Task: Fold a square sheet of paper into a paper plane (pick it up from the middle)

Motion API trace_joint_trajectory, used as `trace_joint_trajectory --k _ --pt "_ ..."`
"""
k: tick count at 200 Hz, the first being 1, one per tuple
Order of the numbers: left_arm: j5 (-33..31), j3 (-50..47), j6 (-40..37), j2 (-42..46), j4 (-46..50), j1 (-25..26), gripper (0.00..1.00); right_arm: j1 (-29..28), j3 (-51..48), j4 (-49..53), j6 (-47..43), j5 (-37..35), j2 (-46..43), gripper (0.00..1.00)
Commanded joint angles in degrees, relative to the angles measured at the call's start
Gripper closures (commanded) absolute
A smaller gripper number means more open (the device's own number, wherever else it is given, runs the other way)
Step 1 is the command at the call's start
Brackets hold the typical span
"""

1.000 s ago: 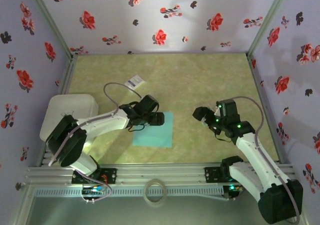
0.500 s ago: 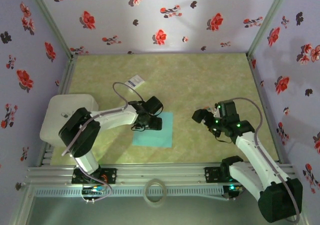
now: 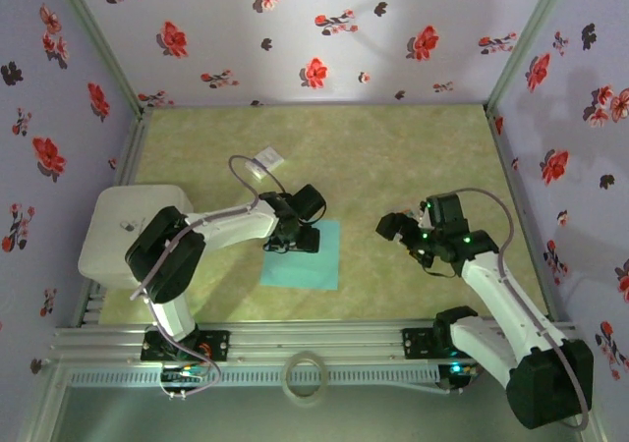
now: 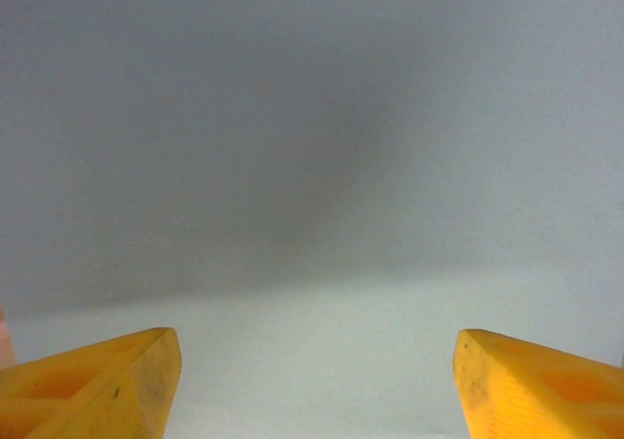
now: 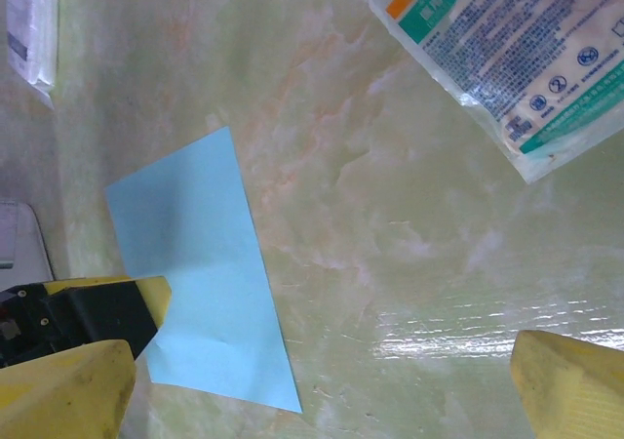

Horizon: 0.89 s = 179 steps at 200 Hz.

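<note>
Two yellow fingertips point(image 4: 107, 390) of the left gripper point(image 4: 314, 366) stand wide apart at the bottom corners of the left wrist view, with nothing pinched between them. Beyond them lies a pale, blurred blue-grey surface (too soft to make out any edge).

From above, the left gripper point(image 3: 298, 236) sits over the far left part of the square sheet of paper point(image 3: 307, 261), its arm reaching in from the left. Whether the tips touch the paper cannot be told. The sheet lies flat and unfolded on the green marbled table point(image 3: 393, 157), toward the near edge, between the two arms. In the right wrist view the sheet point(image 5: 200, 273) shows as a slanted teal shape, and one yellow finger point(image 5: 146, 298) of the left gripper, with its black body behind, overlaps the sheet's lower left edge.

The right gripper point(image 5: 322, 376) is likewise spread and holds nothing, its yellow fingers point(image 5: 58, 395) at the lower corners of its own view. From above, the right gripper point(image 3: 391, 228) hangs to the right of the sheet, apart from it.

Farther out, a printed packet point(image 5: 502, 59) with green and orange print lies on the table, well apart from the sheet. A small white card point(image 3: 263, 159) lies beyond the left arm toward the back wall. A white rounded box point(image 3: 133, 228) stands at the table's left edge, and a roll of tape point(image 3: 305, 375) rests on the front ledge.
</note>
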<state>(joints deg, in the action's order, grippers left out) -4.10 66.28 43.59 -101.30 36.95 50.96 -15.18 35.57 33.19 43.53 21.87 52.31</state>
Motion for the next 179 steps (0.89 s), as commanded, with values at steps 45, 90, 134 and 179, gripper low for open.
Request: trace_joint_trajectory --k 45,90,134,179 --pt "-1.36 -2.25 -0.22 3.67 -0.12 0.47 0.26 -0.81 1.94 4.18 0.44 -0.15 -0.42 0.01" --pt "-0.74 -2.28 -1.6 4.57 -1.24 0.54 0.27 -1.78 0.69 4.61 1.7 -0.21 -0.72 0.01" --pt "-0.5 -2.5 -3.01 6.1 -1.62 0.54 0.27 -2.06 -0.18 6.83 3.26 -3.01 -2.69 0.01" --pt "0.45 -2.87 -3.71 5.55 -2.32 0.61 0.27 -2.31 -1.29 4.95 5.19 -2.27 -3.92 0.01"
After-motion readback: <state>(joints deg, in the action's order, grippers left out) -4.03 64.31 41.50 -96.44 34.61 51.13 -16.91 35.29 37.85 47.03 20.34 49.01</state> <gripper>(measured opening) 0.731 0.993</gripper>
